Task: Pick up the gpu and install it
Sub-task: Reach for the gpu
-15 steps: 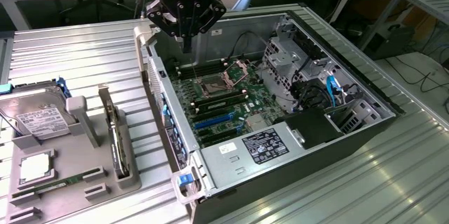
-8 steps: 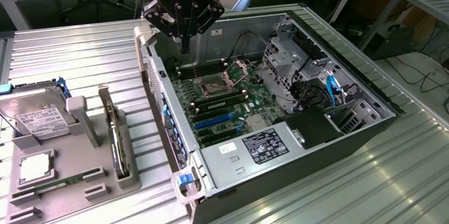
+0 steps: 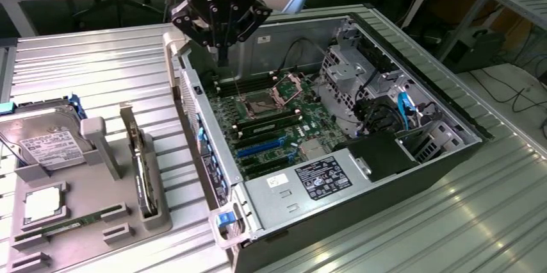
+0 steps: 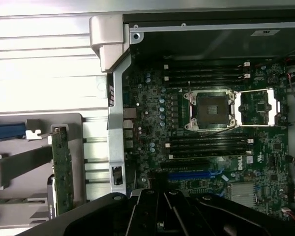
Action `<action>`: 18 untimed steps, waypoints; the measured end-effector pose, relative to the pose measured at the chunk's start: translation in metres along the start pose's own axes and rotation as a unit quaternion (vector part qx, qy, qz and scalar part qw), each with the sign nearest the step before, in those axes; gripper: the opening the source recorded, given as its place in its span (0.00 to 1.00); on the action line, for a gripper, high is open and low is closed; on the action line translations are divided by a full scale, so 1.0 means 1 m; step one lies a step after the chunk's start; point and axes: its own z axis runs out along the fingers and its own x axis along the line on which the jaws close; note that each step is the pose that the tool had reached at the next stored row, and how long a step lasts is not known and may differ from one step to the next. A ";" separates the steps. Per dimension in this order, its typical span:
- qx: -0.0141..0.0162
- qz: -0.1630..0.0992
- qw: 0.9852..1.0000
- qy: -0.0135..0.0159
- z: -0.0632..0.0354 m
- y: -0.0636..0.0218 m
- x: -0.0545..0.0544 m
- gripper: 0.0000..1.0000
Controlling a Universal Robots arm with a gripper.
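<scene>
I have the end effector (image 3: pixel 222 60) hanging over the open computer case (image 3: pixel 342 222), fingers pressed together on nothing. The gpu (image 3: pixel 142 161) stands on edge in the grey rack (image 3: pixel 86 209) on the bench (image 3: pixel 94 68), at the exterior view's left, well apart.

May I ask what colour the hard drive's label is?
The label is white, clearest in the exterior view.

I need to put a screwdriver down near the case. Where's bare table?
In the exterior view, the table is bare beyond the grey tray, left of the case, and along the case's right side. The strip between tray and case is narrow; the tray is crowded with parts.
</scene>
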 end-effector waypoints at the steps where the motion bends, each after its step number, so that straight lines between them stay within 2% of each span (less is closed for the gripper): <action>1: 0.000 -0.002 1.000 0.000 -0.0001 -0.0006 0.001 0.11; 7: -0.003 -0.006 1.000 0.000 -0.0007 -0.0111 0.006 0.11; 12: -0.008 -0.007 1.000 0.001 -0.0011 -0.0205 0.009 0.11; 17: -0.011 -0.010 1.000 0.001 -0.0014 -0.0236 0.016 0.11; 18: -0.012 -0.010 1.000 0.001 -0.0017 -0.0271 0.018 0.11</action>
